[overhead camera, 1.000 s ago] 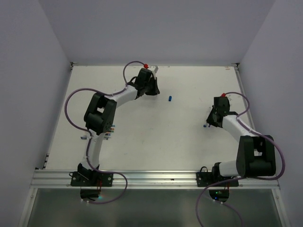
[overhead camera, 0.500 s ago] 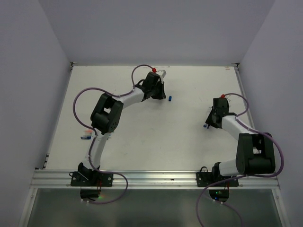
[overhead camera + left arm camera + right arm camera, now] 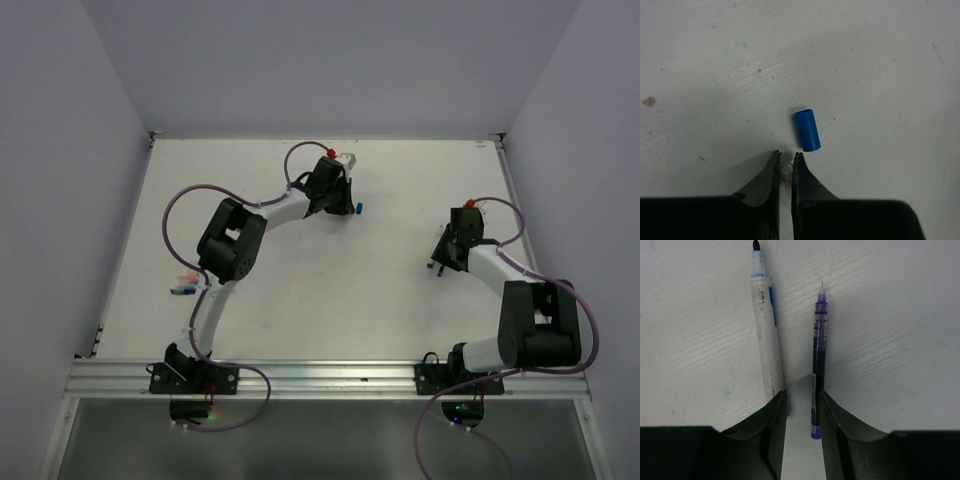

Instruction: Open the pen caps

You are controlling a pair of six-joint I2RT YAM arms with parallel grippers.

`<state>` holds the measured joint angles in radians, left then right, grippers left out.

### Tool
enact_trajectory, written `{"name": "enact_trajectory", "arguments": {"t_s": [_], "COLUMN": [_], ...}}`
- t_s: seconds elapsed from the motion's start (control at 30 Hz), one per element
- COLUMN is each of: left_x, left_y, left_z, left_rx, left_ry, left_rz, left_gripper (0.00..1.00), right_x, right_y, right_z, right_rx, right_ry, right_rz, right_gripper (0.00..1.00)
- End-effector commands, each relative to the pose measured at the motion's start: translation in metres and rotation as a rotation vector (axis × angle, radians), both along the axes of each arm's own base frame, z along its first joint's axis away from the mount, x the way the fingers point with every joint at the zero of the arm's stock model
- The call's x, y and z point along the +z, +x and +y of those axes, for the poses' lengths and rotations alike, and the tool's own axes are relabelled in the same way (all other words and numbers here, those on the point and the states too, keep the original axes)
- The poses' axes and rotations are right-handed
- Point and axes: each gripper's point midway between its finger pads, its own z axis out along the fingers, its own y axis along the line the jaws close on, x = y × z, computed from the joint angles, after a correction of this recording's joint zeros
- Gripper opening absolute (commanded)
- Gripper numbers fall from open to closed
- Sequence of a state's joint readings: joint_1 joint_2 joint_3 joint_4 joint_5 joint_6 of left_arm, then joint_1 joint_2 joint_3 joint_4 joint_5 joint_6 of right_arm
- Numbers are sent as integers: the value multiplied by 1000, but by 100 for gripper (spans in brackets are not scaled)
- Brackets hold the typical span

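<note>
A short blue pen cap point(image 3: 807, 130) lies on the white table point(image 3: 300, 290), just ahead and to the right of my left gripper point(image 3: 786, 156). That gripper is shut on a small clear pen cap pinched at its tips. In the top view the blue cap point(image 3: 357, 208) sits beside the left gripper point(image 3: 342, 204). My right gripper point(image 3: 802, 395) stands open low over the table. An uncapped purple pen point(image 3: 817, 360) lies between its fingers, close to the right one. An uncapped white marker point(image 3: 767, 340) lies along the left finger.
Several small coloured items point(image 3: 183, 288) lie near the table's left edge beside the left arm. Grey walls close in the table on three sides. A metal rail point(image 3: 320, 378) runs along the near edge.
My left arm has swung right, bringing its shut gripper up to the blue cap. My right gripper has opened, and the purple pen now lies loose between its fingers.
</note>
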<state>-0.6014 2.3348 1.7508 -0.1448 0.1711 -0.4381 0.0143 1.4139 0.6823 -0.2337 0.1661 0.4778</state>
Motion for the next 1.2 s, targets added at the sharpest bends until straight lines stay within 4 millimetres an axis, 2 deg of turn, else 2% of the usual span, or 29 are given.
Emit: {"name": "enact_trajectory", "arguments": {"t_s": [0.0,0.17,0.5,0.7,0.8,1.03,1.1,1.17], "left_x": [17,18,15,19,21,22,26,37], "left_y": [10,12,11,11,11,10,8,5], "left_z": [-11,-11,-8,-9,-8,-4,-1,3], "left_rx": [3,4,12,30,41,56,63,76], "left_ry": [-36,-37,-29,-50,-58,-53,-54,-64], "left_rz": [-29,-28,-26,-30,-34,-38,-40,-59], "left_gripper": [1,6,16,26,31,37,38,41], "right_x": [-1,0,17,32,41,56,60,66], "right_y": [6,6,6,5,5,5,4,6], "right_z": [3,4,1,-2,-2,3,7,19], "right_rx": [14,20,15,13,21,58,79,124], "right_ry": [15,22,7,-10,-15,-10,-14,-21], "right_rz": [-16,-24,-77,-115,-135,-164,-171,-182], "right_gripper": [35,36,39,52,64,78,98,98]}}
